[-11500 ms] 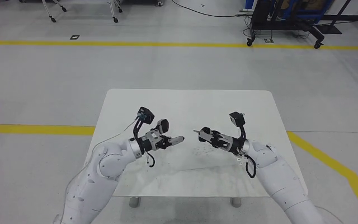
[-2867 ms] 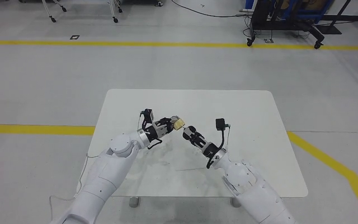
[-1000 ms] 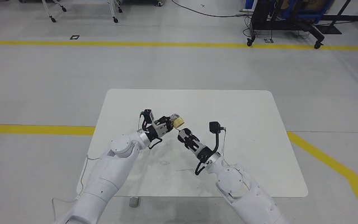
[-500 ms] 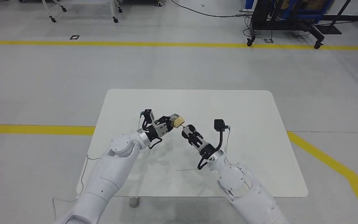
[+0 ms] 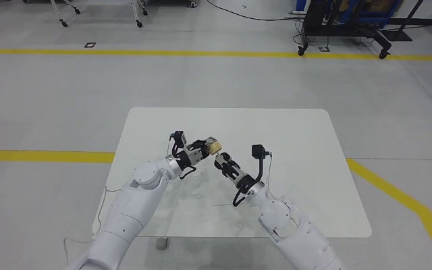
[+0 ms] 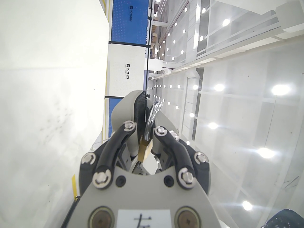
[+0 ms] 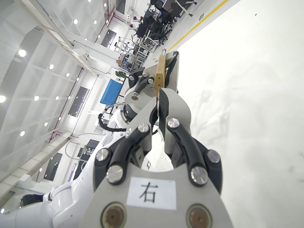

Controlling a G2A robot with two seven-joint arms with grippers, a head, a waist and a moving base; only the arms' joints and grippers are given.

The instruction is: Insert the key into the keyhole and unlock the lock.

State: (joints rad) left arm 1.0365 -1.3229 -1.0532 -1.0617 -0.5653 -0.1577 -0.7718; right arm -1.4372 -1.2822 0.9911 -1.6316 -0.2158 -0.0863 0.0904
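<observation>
A brass padlock [image 5: 214,146] is held above the white table [image 5: 297,128] by my left gripper [image 5: 206,146], which is shut on it. In the left wrist view the lock's brass body [image 6: 144,151] sits between the pads, with its silver shackle [image 6: 153,112] toward the fingertips. My right gripper [image 5: 221,162] is just beside the lock and is shut on a small silver key [image 7: 157,104]. In the right wrist view the key's tip meets the keyhole end of the padlock [image 7: 160,74]. How deep the key sits is hidden by the fingers.
The table's near edge [image 5: 256,236] lies under both forearms. Yellow floor lines [image 5: 61,156] run beside and beyond the table. Wheeled stands and a cart [image 5: 344,27] stand far back on the floor.
Over the last second the right wrist swung slightly right and then back left, with the key staying at the lock. The left arm and the padlock have held still.
</observation>
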